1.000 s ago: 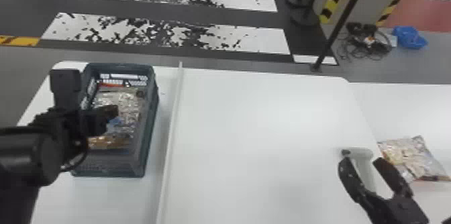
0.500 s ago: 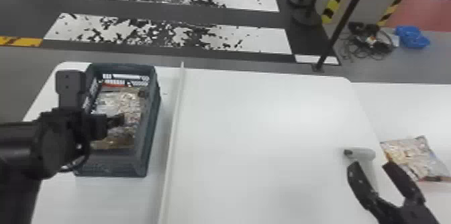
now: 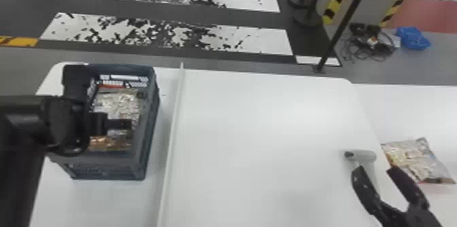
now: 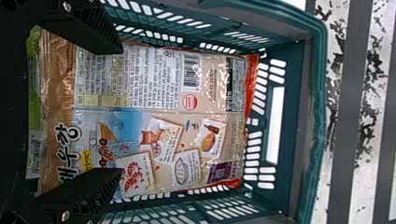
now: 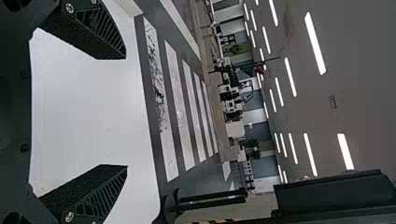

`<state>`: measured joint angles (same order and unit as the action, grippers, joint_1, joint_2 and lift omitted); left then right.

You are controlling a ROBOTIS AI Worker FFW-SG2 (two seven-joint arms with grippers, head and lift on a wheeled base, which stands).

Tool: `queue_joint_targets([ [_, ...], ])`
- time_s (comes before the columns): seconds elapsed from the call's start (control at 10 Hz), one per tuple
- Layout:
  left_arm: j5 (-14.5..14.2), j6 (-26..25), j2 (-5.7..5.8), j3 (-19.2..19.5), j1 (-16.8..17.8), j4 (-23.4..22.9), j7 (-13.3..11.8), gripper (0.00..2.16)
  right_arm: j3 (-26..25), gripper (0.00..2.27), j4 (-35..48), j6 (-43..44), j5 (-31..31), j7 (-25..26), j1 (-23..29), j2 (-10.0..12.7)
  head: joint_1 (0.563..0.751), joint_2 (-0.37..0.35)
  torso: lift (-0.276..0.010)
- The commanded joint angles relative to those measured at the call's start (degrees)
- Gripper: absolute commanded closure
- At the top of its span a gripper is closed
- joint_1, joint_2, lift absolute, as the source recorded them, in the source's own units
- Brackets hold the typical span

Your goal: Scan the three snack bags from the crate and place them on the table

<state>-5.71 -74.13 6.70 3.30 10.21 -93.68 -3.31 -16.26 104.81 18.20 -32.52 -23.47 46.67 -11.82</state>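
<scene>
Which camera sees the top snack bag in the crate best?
The left wrist view, because it looks down at the bag up close, so its pictures are big. The head view shows the bag smaller, with the left gripper covering part. The right wrist view looks over the table instead.

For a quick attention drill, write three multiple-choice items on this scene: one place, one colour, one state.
1. The crinkled, shiny snack bag outside the slotted plastic crate lies:
A. left of the crate
B. right of the pale grey scanner
C. on the floor

2. The crumpled heap on the floor is:
A. red
B. white
C. blue

3. The black left gripper is:
A. open
B. shut

Key:
1 B: head view shows the scanner left of it.
2 C: its blue shows beside black cables.
3 A: its fingertips stand wide apart.
</scene>
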Motion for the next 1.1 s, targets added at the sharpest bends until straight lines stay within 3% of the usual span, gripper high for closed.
queue_joint_targets([
  [0.0, 1.06, 2.28, -0.02, -0.75, 1.57, 4.47, -0.3, 0.07, 0.0, 0.1, -0.39, -0.06, 0.0, 0.0, -0.35, -0.04, 0.695, -0.123, -0.037],
  [0.1, 1.5, 4.74, 0.07, -1.28, 2.18, 7.2, -0.82, 0.21, 0.0, 0.1, -0.92, -0.23, 0.09, 0.0, -0.7, -0.04, 0.695, -0.122, -0.037],
  [0.2, 1.93, 6.85, 0.07, -1.28, 2.27, 9.66, -1.79, 0.81, 0.09, 0.09, -1.63, -0.23, 0.09, 0.0, -0.96, -0.04, 0.695, -0.123, -0.037],
  [0.3, 1.85, 9.66, -0.2, -1.28, 2.18, 11.68, -1.88, 2.15, 0.09, 0.09, -2.24, -0.23, 0.09, 0.0, -1.05, -0.04, 0.695, -0.126, -0.037],
  [0.4, 1.93, 16.87, -0.29, -1.45, 0.34, 11.68, -2.14, 2.13, 0.0, 0.09, -2.77, -0.23, 0.0, 0.0, -1.14, -0.13, 0.695, -0.128, -0.037],
  [0.5, 1.58, 19.5, -0.37, -0.92, -0.9, 10.63, -1.26, 2.13, -0.09, 0.09, -2.94, -0.06, -0.09, -0.17, -1.14, -0.13, 0.695, -0.132, -0.037],
  [1.0, 0.44, 16.34, -0.64, -0.75, -9.77, -6.16, 1.72, 2.13, -0.71, 0.1, -3.47, -0.06, -1.32, -1.76, -1.05, -0.04, 0.695, -0.132, -0.037],
])
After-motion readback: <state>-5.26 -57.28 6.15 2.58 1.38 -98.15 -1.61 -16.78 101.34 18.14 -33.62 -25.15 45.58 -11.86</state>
